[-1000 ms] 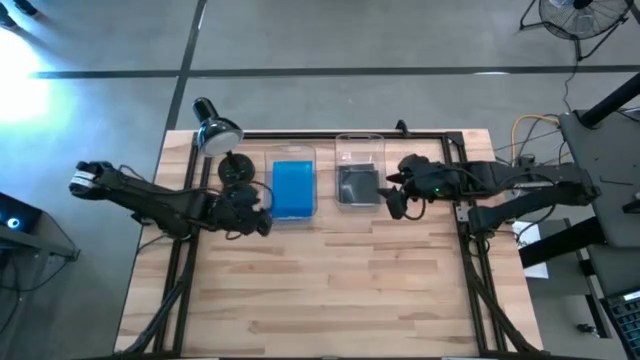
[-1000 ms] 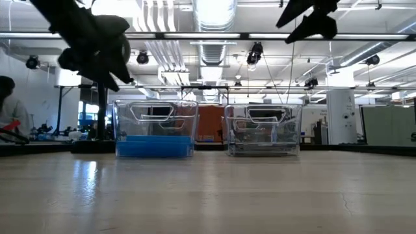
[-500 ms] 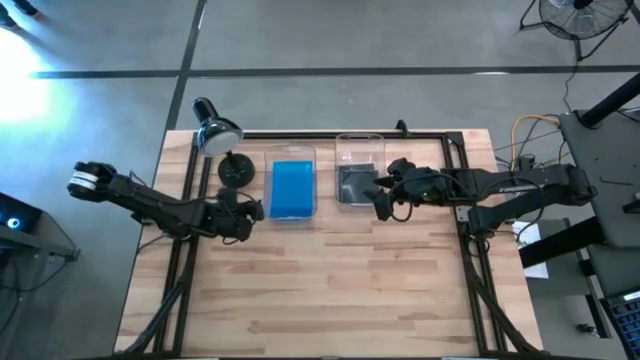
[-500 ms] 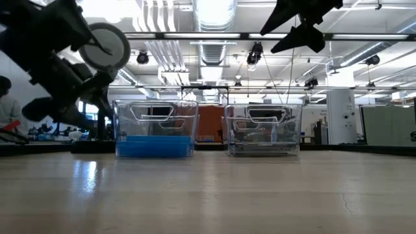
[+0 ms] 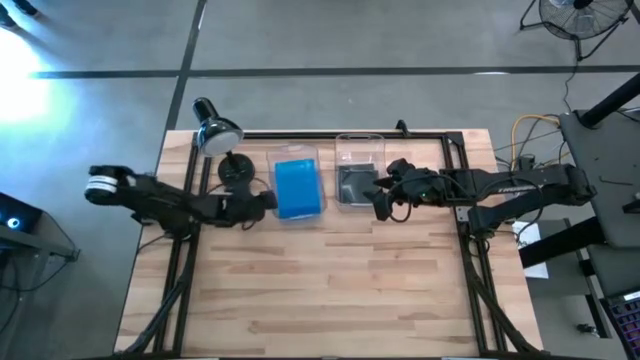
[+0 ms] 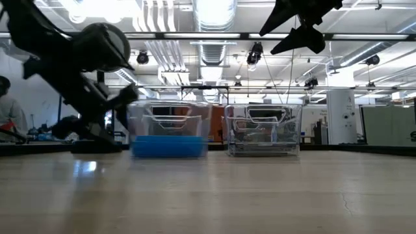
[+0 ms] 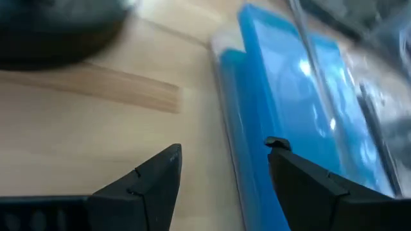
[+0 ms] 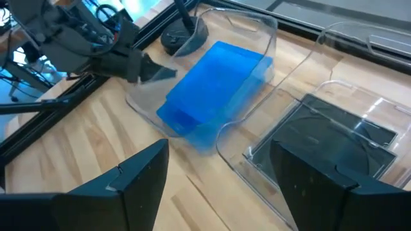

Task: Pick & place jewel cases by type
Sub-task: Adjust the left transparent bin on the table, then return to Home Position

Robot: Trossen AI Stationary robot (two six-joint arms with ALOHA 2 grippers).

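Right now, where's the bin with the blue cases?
In the high view the blue bin sits at the table's back, skewed, between the lamp base and the grey-case bin, with the left gripper at its left side.

Left bin (image 5: 297,152) is clear plastic, filled with bright blue jewel cases (image 5: 297,189); right bin (image 5: 359,147) also clear, holding dark grey glossy cases (image 5: 355,184). Table (image 5: 330,280) is pale wood planks with a visible strip pattern, black frame rails (image 5: 300,133) around it. Both arms are black, lamp (image 5: 215,130) has a shiny silver head on a black base.
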